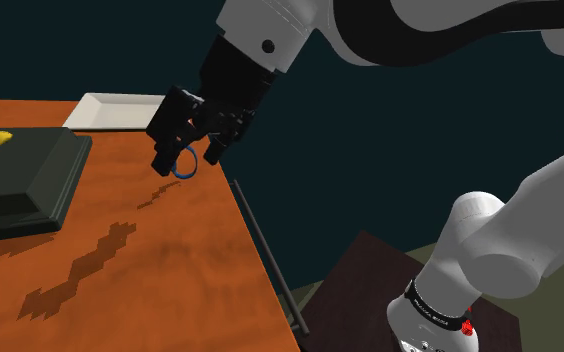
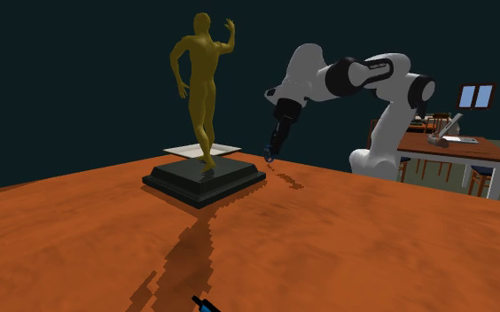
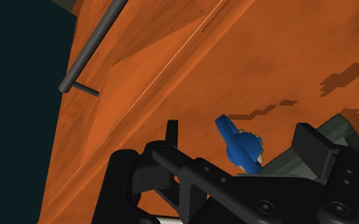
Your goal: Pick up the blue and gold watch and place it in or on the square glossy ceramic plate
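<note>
The blue and gold watch (image 1: 185,166), its band curled in a ring, is at the orange-brown tabletop (image 1: 170,260) near the edge by the stand. My black gripper (image 1: 188,160) reaches down around it, open. In the wrist view the watch (image 3: 240,147) lies between the two fingers (image 3: 172,132), which stand wide apart without touching it. The white square plate (image 1: 120,110) lies flat at the table's far end, just beyond the gripper. From the second exterior view the gripper (image 2: 269,156) hangs to the right of the plate (image 2: 226,148).
A gold figure statue (image 2: 202,80) on a dark stepped base (image 1: 20,180) stands close to the plate, at the shoulder view's left. A thin dark rod (image 1: 265,250) runs along the table's edge. A small blue-black object (image 2: 204,306) sits at the table's near edge.
</note>
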You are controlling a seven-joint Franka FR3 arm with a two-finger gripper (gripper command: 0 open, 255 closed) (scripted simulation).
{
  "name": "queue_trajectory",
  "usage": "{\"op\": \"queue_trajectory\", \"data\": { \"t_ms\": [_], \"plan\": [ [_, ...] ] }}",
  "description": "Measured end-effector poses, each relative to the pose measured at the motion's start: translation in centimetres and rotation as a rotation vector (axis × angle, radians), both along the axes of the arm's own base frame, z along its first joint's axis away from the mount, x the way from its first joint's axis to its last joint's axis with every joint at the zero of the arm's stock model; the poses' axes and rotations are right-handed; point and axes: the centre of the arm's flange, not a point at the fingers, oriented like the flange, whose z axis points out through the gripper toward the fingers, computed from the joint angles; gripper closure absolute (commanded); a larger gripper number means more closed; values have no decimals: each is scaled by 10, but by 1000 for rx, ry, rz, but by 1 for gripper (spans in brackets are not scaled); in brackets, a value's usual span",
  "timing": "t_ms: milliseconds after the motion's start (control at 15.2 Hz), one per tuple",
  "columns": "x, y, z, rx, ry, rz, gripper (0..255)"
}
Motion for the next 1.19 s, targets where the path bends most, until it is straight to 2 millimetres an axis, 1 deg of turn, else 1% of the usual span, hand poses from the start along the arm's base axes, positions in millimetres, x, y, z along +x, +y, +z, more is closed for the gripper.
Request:
{"op": "queue_trajectory", "data": {
  "t_ms": [66,726,924,1188],
  "plan": [
    [0,0,0,0,0,0,255],
    [0,0,0,0,0,0,255],
    [1,0,11,0,0,0,255],
    [0,1,32,0,0,0,255]
  ]
}}
